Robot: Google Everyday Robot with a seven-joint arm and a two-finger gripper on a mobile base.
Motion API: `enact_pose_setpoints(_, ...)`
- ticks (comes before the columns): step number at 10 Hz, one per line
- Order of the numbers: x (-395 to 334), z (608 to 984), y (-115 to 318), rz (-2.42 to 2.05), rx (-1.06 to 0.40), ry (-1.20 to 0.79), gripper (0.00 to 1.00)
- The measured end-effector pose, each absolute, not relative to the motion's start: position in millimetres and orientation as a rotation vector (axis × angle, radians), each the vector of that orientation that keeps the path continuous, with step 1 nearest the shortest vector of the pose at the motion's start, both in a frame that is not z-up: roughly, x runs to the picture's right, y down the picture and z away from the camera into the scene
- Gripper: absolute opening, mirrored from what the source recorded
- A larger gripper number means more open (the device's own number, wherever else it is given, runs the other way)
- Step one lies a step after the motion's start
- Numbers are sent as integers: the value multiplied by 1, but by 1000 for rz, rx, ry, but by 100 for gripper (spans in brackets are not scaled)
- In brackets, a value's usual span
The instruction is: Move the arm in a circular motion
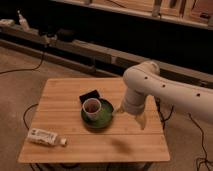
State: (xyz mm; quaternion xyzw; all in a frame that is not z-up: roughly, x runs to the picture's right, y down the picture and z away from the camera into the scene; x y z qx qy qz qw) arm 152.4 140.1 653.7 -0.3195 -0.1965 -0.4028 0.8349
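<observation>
The arm (165,87) is cream-white with small dark dots. It reaches in from the right edge, bends at a bulbous joint (142,75) and drops toward the wooden table (60,100). Its gripper (141,121), a small tan tip, hangs well above the table's right part, right of the green plate (100,122) and apart from it.
A white cup (92,107) with dark contents stands on the green plate, with a black object (90,95) behind it. A white bottle (45,136) lies at the table's front left. Cables trail on the floor around the table. A dark shelf runs along the back.
</observation>
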Motion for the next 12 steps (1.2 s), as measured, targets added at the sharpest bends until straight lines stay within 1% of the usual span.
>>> enact_pose_setpoints(2,216,659,116,-703,-643,-309,80)
enact_pose_setpoints(4,264,681,84,-555,-588,-248,80)
enact_pose_setpoints(5,283,697,68,-494,-570,-227,80)
enact_pose_setpoints(7,299,741,43,-418,-594,-187,80)
enact_pose_setpoints(9,287,777,22,-428,-622,-143,80)
enact_pose_setpoints(10,263,798,8,-470,-624,-120,80)
enact_pose_setpoints(12,212,818,-8,-568,-613,-103,80)
